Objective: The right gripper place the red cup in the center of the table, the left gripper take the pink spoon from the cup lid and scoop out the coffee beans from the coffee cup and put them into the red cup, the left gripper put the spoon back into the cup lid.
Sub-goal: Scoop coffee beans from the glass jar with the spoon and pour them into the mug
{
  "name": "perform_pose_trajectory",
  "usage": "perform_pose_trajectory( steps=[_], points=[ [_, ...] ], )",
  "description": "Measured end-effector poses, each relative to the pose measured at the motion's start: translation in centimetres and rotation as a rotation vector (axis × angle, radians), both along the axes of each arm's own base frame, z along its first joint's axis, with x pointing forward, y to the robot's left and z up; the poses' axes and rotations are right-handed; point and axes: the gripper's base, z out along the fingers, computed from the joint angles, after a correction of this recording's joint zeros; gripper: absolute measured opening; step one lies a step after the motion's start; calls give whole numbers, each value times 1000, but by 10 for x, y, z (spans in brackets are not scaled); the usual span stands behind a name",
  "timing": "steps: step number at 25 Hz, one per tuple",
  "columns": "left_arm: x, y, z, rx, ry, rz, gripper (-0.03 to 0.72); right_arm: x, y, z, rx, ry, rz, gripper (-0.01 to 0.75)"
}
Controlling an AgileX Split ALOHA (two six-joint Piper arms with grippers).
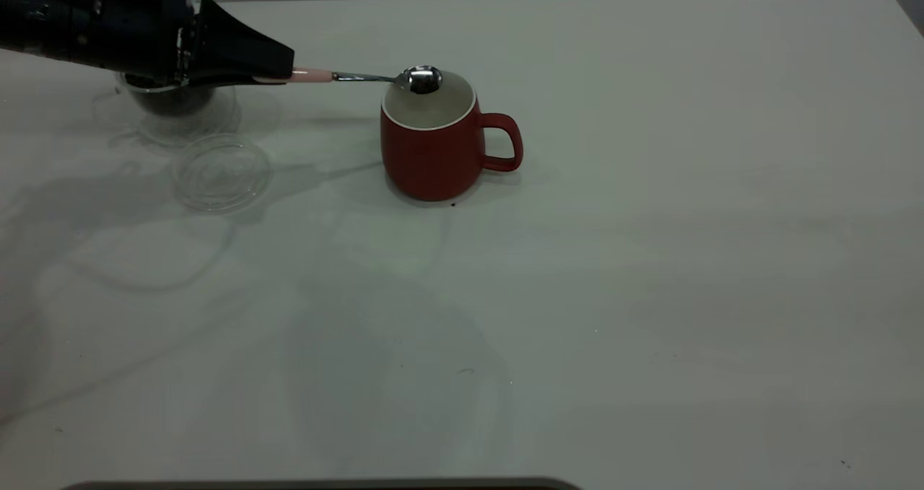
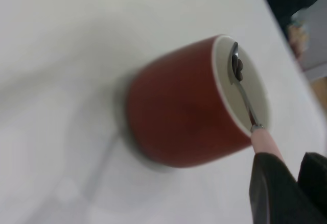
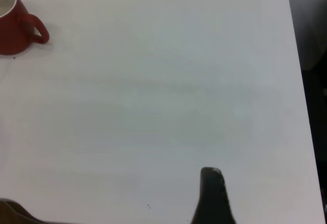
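The red cup (image 1: 433, 154) stands upright near the middle of the table (image 1: 650, 273), handle to the right. My left gripper (image 1: 278, 68) is shut on the pink handle of the pink spoon (image 1: 361, 77) and holds its silver bowl over the cup's mouth. In the left wrist view my left gripper (image 2: 288, 172) holds the spoon (image 2: 245, 94) with a few dark coffee beans (image 2: 238, 68) in its bowl, over the red cup (image 2: 179, 106). The coffee cup (image 1: 180, 115) with beans stands behind and below that gripper. The cup lid (image 1: 222, 172) lies empty in front of it. My right gripper (image 3: 115, 208) is open and empty, far from the red cup (image 3: 15, 27).
The table's rounded far corner (image 1: 891, 3) is at the upper right. The table's right edge (image 3: 299, 81) runs beside my right gripper. A dark strip (image 1: 325, 484) lies along the near edge. A tiny dark speck (image 1: 453, 204) sits at the red cup's foot.
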Motion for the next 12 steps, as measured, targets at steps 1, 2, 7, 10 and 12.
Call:
perform_pose_trajectory(
  steps=[1,2,7,10,12],
  points=[
    [0,0,0,13,-44,-22,124,0,0,0,0,0,0,591],
    [0,-1,0,25,-92,-48,124,0,0,0,0,0,0,591],
    [0,-2,0,40,-185,-98,124,0,0,0,0,0,0,591],
    [-1,-3,2,10,-140,-86,124,0,0,0,0,0,0,591],
    [-1,-1,6,-10,-89,-61,124,0,0,0,0,0,0,591]
  ],
)
